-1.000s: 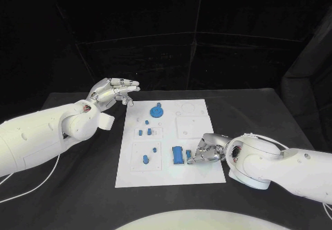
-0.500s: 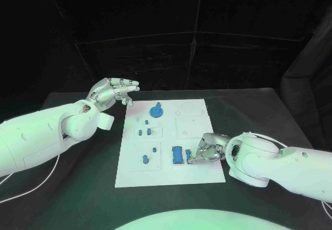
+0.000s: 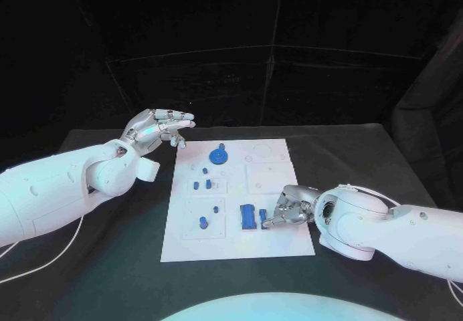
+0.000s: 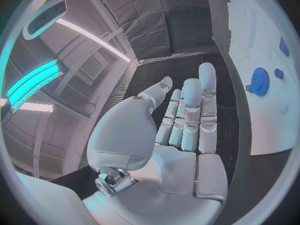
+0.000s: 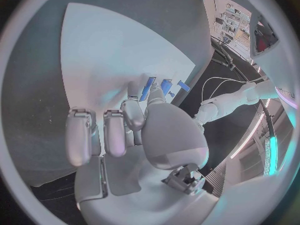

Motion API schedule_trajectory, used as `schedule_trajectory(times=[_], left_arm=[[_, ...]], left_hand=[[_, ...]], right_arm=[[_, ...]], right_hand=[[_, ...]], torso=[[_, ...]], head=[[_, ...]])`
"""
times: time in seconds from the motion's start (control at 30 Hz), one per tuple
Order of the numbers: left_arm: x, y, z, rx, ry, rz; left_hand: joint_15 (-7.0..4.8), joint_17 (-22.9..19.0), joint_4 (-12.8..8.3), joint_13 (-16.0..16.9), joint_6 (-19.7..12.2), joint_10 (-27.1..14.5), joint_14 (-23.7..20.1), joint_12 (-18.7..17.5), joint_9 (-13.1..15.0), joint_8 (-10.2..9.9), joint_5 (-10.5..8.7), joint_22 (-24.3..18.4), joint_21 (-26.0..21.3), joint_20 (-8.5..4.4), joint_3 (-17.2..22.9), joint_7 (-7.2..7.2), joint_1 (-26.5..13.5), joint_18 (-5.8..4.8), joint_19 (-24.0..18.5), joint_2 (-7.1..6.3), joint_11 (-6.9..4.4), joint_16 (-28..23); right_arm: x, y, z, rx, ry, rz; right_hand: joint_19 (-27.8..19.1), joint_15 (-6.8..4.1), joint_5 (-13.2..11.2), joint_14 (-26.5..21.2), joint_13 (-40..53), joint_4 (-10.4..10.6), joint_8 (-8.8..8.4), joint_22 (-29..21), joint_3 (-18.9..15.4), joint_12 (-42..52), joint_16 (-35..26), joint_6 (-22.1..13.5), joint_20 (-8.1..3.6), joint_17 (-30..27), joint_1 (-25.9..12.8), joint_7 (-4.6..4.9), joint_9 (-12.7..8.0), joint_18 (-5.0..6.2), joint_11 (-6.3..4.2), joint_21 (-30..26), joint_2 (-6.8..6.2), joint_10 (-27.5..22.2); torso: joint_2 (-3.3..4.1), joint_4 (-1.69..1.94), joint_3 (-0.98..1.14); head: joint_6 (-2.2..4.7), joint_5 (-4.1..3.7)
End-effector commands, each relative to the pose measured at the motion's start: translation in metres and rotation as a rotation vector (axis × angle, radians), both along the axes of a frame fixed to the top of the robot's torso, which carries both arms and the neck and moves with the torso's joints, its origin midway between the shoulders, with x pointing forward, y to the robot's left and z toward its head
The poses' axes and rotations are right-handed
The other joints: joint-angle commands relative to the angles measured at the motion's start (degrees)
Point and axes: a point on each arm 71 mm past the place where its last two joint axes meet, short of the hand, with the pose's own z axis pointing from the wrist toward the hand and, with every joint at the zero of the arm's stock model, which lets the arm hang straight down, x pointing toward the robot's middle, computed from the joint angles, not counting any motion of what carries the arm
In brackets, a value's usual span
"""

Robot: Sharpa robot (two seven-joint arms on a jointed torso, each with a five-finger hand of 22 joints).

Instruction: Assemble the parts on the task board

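The white task board (image 3: 272, 190) lies in the middle of the black table. A blue gear (image 3: 219, 157) stands at its far end, and several small blue parts (image 3: 201, 184) sit along its left column. Near the front lies a blue block (image 3: 248, 216) with a narrow blue part (image 3: 261, 217) beside it. My right hand (image 3: 290, 208) hovers closed above the board, its fingertips just by that narrow part (image 5: 149, 89) but not holding it. My left hand (image 3: 154, 128) hovers off the board's far left corner, fingers apart, palm (image 4: 181, 125) holding nothing. The gear (image 4: 258, 78) also shows past that hand.
Bare black table (image 3: 376, 160) surrounds the board on all sides. The far part of the board's right column (image 3: 265, 177) holds white recesses with no blue parts. Dark curtains close off the back.
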Motion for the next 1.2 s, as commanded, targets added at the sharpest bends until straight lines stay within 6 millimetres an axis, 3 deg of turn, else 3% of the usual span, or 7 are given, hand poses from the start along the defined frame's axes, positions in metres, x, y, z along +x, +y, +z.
schedule_trajectory(times=[0.03, 0.4, 0.47, 0.6, 1.03, 1.17, 1.2], left_arm=[[0.001, -0.001, 0.001, -0.009, -0.003, -0.005], [0.001, -0.001, -0.003, -0.025, 0.014, 0.014], [0.002, 0.001, -0.005, -0.035, 0.022, 0.029], [0.007, 0.005, -0.008, -0.053, 0.037, 0.061], [0.038, 0.008, -0.023, -0.065, 0.019, 0.138], [0.043, 0.005, -0.028, -0.060, 0.015, 0.166], [0.041, 0.005, -0.030, -0.023, 0.035, 0.145]], left_hand=[[0.08, -0.10, 0.02, 0.00, -0.22, -0.26, -0.31, 0.16, 0.05, 0.21, -0.16, -0.08, -0.33, 0.29, -0.31, -0.01, 0.28, 0.80, 0.08, 0.29, 0.03, 0.29], [0.44, -0.81, 0.51, 0.02, -0.72, -0.87, -2.17, 0.99, 0.04, 0.67, -0.22, -0.77, -1.59, 0.58, -1.74, 0.14, -0.59, 0.71, -1.41, 0.29, 0.19, -0.58], [0.65, -1.82, 0.57, 0.04, -0.87, -0.93, -4.65, 1.41, 0.04, 0.89, -0.30, -1.59, -3.23, 0.75, -2.30, 0.08, -0.65, 0.72, -3.69, 0.35, 0.28, -2.62], [1.19, -6.23, 0.58, -0.17, -1.05, -0.59, -9.66, 2.21, 0.03, 1.64, -0.16, -4.68, -8.57, 1.56, -3.35, -0.06, -0.24, 0.71, -9.57, 1.24, 0.37, -11.16], [6.38, -19.11, 0.95, -0.47, -0.90, 0.19, -15.85, -6.59, -0.18, -1.26, -0.26, -16.11, -25.44, 7.27, -3.54, 0.07, -0.98, 0.28, -24.90, 2.43, 2.25, -41.51], [6.81, -19.95, 1.11, -0.41, -0.93, 0.28, -15.32, -8.24, -0.16, -2.30, -0.26, -17.81, -27.36, 8.44, -4.82, 0.18, -0.96, 0.97, -26.37, 2.43, 2.55, -44.83], [4.10, -23.75, 3.77, -3.98, -17.11, -17.17, -31.78, -10.21, -3.89, -4.25, -3.10, -20.63, -29.51, 3.78, -9.25, -3.40, -21.51, -2.88, -39.49, 1.26, -0.61, -48.97]], right_arm=[[-0.001, -0.001, 0.007, 0.136, -0.018, 0.000], [0.054, -0.037, 0.036, 0.631, -0.106, -0.168], [0.068, -0.044, 0.037, 0.715, -0.118, -0.207], [0.101, -0.055, 0.035, 0.867, -0.145, -0.276], [0.169, -0.050, 0.021, 1.037, -0.238, -0.281], [0.178, -0.045, 0.018, 1.047, -0.248, -0.277], [0.176, -0.046, 0.014, 0.959, -0.241, -0.314]], right_hand=[[1.85, 0.23, 0.12, 3.21, -0.39, 0.12, -0.88, 10.48, -0.68, -0.84, -0.42, -1.25, 0.16, 0.61, -0.23, 0.33, -0.15, -0.08, 0.64, -0.52, -1.13, -0.31], [-10.84, 1.70, 1.75, -3.06, -18.29, -2.96, -3.15, -3.71, 0.84, -28.97, -17.66, -5.32, 1.47, -21.25, 5.71, 2.32, -1.38, 4.49, 2.39, -17.34, 0.52, -12.13], [-17.52, 2.46, 1.71, 5.61, -21.88, -4.38, -3.73, -11.72, 1.91, -33.77, 7.33, -6.39, 1.98, 13.77, 8.69, 3.10, -1.80, 6.47, 3.10, -27.34, 1.80, -14.99], [-27.72, 5.60, 1.51, 5.96, -33.37, -6.52, -5.97, -27.13, 2.27, -45.58, 8.31, -9.20, 4.74, 15.09, 13.96, 5.66, -3.44, 8.43, 6.18, -47.74, 3.22, -20.78], [-31.49, 9.60, -1.85, -24.93, -61.79, -11.47, -6.21, -47.57, 1.23, -58.33, -37.83, -11.63, 9.78, -9.85, 14.53, 6.88, -12.17, 8.92, 9.02, -72.85, 4.85, -22.17], [-28.12, 9.59, -2.08, -25.56, -67.05, -13.96, -6.14, -53.15, 1.60, -58.19, -51.40, -11.21, 9.87, -10.92, 12.84, 7.06, -14.86, 8.91, 8.90, -77.63, 5.27, -21.50], [-45.41, 4.41, -4.87, -43.30, -67.85, -10.67, -9.90, -58.81, 6.35, -61.97, -58.57, -27.70, 6.31, -30.15, -12.19, 3.80, -16.52, 5.11, 6.52, -79.25, 2.57, -40.21]], torso=[[-0.17, 0.03, 0.02], [-1.60, 0.49, -0.55], [-2.15, 0.36, -0.71], [-2.97, 0.36, -1.03], [-5.36, 0.88, -1.08], [-5.57, 1.02, -1.00], [-5.19, 0.89, -1.12]], head=[[0.42, -0.11], [3.23, -1.19], [4.05, -1.21], [6.38, -1.56], [11.47, -1.89], [12.13, -1.79], [11.71, -1.88]])
